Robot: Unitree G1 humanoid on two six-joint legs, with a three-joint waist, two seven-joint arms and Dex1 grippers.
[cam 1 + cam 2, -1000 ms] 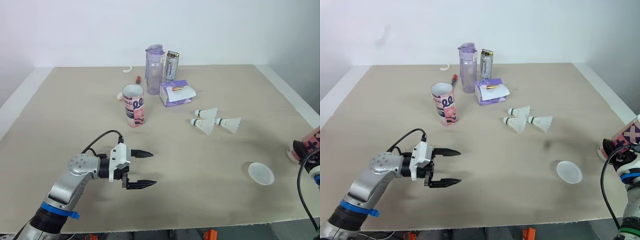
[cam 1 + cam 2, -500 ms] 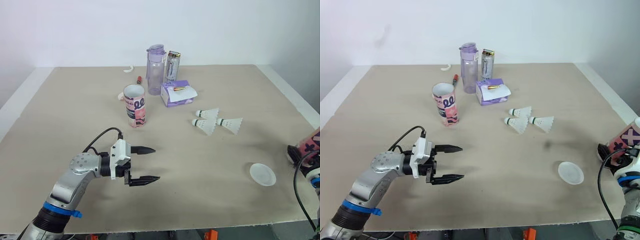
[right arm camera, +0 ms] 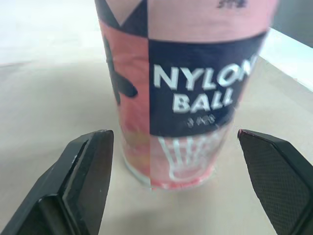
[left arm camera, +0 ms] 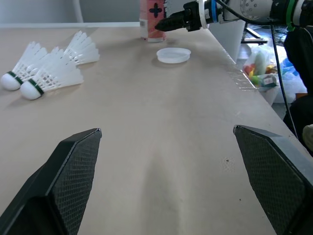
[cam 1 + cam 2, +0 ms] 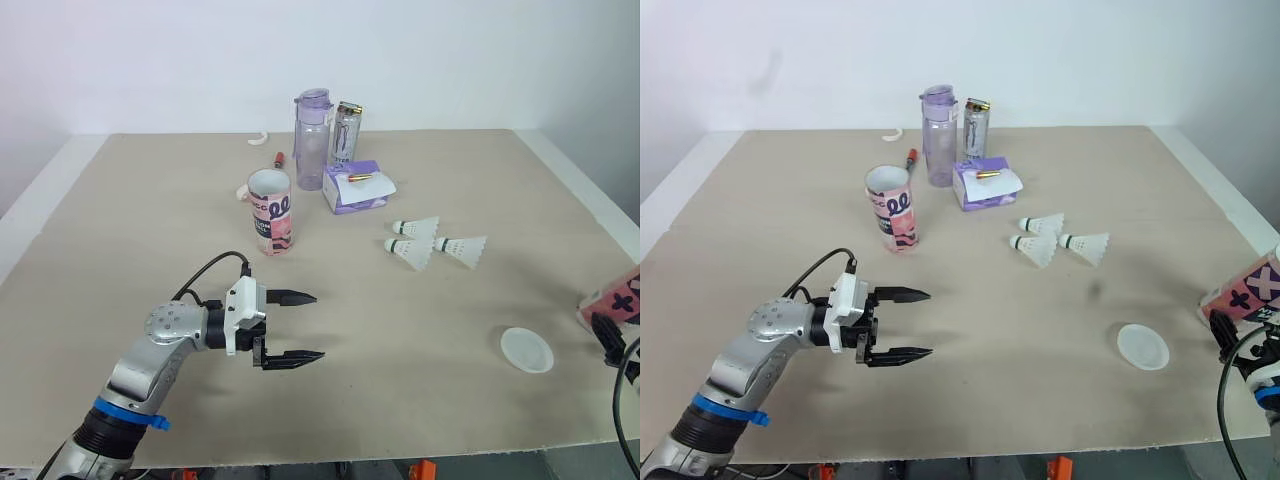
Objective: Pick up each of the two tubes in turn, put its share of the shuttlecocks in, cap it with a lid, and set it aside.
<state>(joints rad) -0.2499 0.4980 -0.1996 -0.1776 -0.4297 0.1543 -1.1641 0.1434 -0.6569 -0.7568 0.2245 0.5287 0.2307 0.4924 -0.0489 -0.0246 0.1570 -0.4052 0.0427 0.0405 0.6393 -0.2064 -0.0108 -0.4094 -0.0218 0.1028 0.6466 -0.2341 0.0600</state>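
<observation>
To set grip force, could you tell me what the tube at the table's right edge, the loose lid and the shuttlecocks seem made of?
Tube: probably cardboard under a printed, faintly glossy wrap; its label reads NYLON BALL. Lid: translucent milky plastic, by its look. Shuttlecocks: white moulded mesh skirts, likely nylon; the rounded heads' material is unclear.

Bare tabletop (image 5: 420, 320) ahead of left end effector (image 5: 318, 326); 3 shuttlecocks (image 5: 415, 252), lid (image 5: 526, 350) beyond.
</observation>
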